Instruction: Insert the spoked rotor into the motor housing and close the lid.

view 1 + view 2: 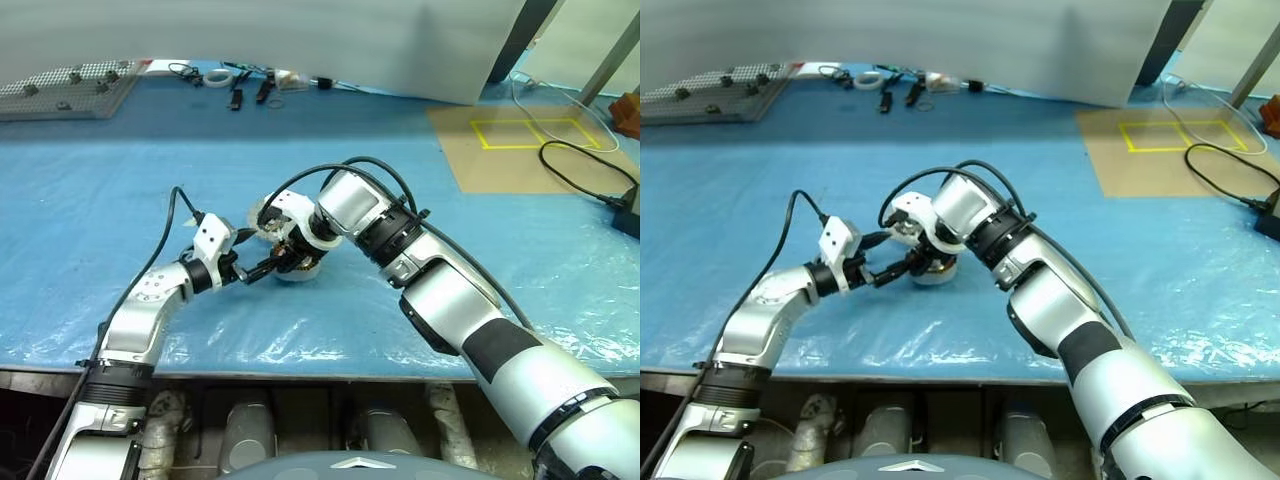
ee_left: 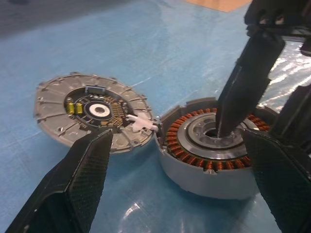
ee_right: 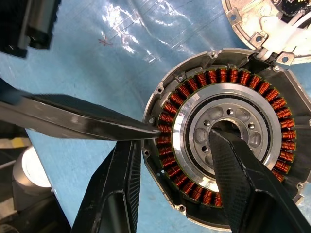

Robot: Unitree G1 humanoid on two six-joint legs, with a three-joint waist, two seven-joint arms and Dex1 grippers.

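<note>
So my right gripper is pointing steeply down over the motor housing, fingers parted about halfway: one fingertip is poking right into the centre hole of the silver hub, and the other finger is outside the shell, down by its rim. It straddles the housing wall and the copper windings on that side, but I honestly can't tell if it's actually squeezing the wall or just sitting around it. My left gripper is coming in nearly level from the other side with its fingers spread wide, one finger low in front of the lid and the other alongside the housing, not gripping anything. The housing sits open side up on the blue plastic sheet that covers the table, copper ring and hub fully exposed. The lid lies flat just beside it, touching or nearly touching its edge, with the segmented face and gold dots up and a little white connector at the side nearest the housing. From the head camera both grippers meet over that spot mid-table. Farther back there's a pegboard tray at the far left corner, some small tools and tape along the far edge, a brown board with a yellow taped square, and a black cable looping across it.
</note>
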